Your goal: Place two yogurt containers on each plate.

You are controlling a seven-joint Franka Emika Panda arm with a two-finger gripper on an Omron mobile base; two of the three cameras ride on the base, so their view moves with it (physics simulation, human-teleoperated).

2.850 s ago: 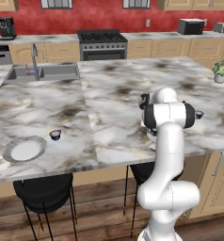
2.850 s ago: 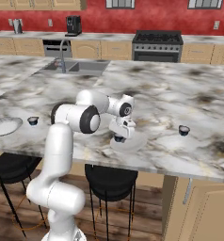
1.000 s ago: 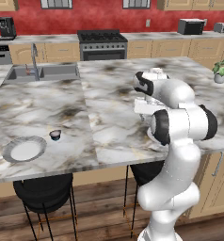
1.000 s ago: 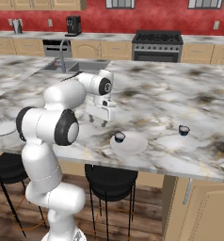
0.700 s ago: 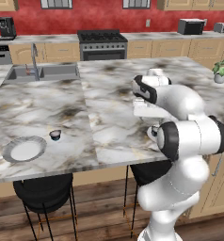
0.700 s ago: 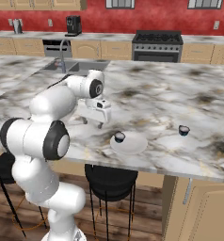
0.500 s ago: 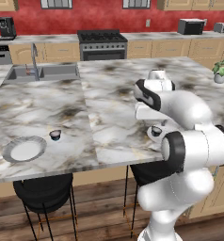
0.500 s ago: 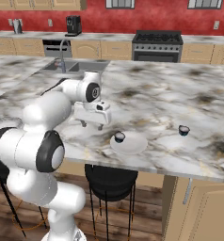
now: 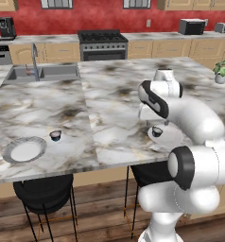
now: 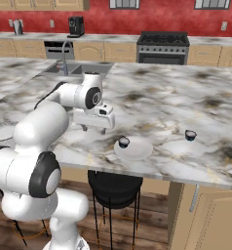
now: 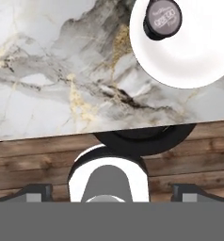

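My gripper [image 10: 94,129] hangs open and empty over the marble counter, just left of a white plate [image 10: 137,150]. One yogurt container [image 10: 123,142] stands on that plate's left part. In the hand view this cup [image 11: 163,19] and plate [image 11: 194,56] lie at the upper right, apart from my finger tips [image 11: 36,190]. A second yogurt container [image 10: 190,135] stands on the bare counter further right. In the left base view, my gripper [image 9: 152,122] is just above the cup [image 9: 156,132]. Far left lies the other plate [image 9: 24,150], and a yogurt container [image 9: 55,135] stands on the counter beside it.
The counter's front edge runs just below my gripper, with dark stools [image 9: 43,194] under it. A sink [image 9: 41,73] with a faucet is set in at the back left. A potted plant [image 9: 221,71] stands at the far right edge.
The gripper has drawn away from the plate toward the counter's front edge while the elbow swung round. The cup stays on the plate, and the jaws stay open.
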